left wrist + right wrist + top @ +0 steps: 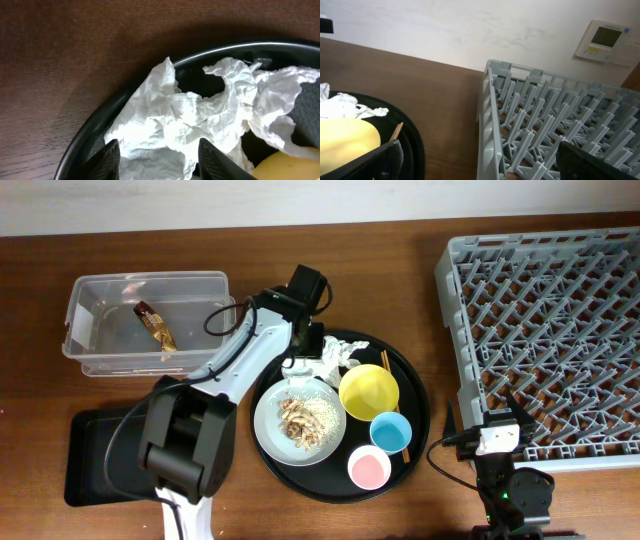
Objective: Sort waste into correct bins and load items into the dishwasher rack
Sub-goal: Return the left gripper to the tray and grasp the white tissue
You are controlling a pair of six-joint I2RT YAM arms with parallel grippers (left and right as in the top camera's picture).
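Note:
Crumpled white paper (pixel 336 358) lies at the back of the round black tray (pixel 420 395). My left gripper (pixel 308 348) is open over it. In the left wrist view its fingers (pixel 160 165) straddle the paper (pixel 190 110) without closing. A gold-brown wrapper (pixel 156 326) lies in the clear tub (pixel 95 290). The grey-green plate (pixel 268 430) holds food scraps (pixel 300 420). The yellow bowl (pixel 368 391), blue cup (pixel 389 431), pink cup (pixel 368 469) and chopsticks (pixel 385 362) are on the round tray. My right gripper (pixel 500 420) is open and empty at the front left corner of the rack (pixel 550 300).
The shallow black tray (pixel 100 465) lies at the front left, partly under my left arm's base. The right wrist view shows the rack's edge (pixel 490 110), the yellow bowl (pixel 345 137) and a chopstick tip (pixel 396 131). A bare strip of wooden table separates round tray and rack.

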